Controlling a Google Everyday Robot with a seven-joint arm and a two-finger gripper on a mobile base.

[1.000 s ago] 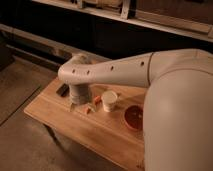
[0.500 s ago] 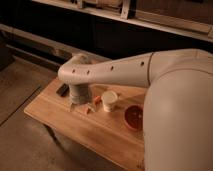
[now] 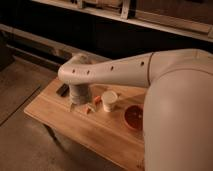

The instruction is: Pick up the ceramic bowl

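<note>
Pointing down, my tool point(image 3: 75, 103) hangs over the left end of the counter point(image 3: 70, 131), close to the far edge. It sits under the thick round end of my arm point(image 3: 115, 71). It is part open. I cannot tell if it touches the wood or anything on it. I see nothing held in it.

Nothing has moved since half a second ago. My arm is bent the same way, and the tool is over the same spot. All the things on the counter lie where they were.

The ceramic bowl point(image 3: 133, 118) is on the counter, toward the right end, about halfway between the far edge and the near edge. It is red-orange and round, and it sits flat. It is well apart from my tool. My big white arm covers the counter just to the right of it.

A pale cup point(image 3: 109, 100) stands upright between the tool and the bowl. Two small orange bits point(image 3: 90, 110) lie just beside the tool, on the cup's side. A dark flat thing point(image 3: 62, 90) lies by the far edge at the left end, near the tool.
</note>
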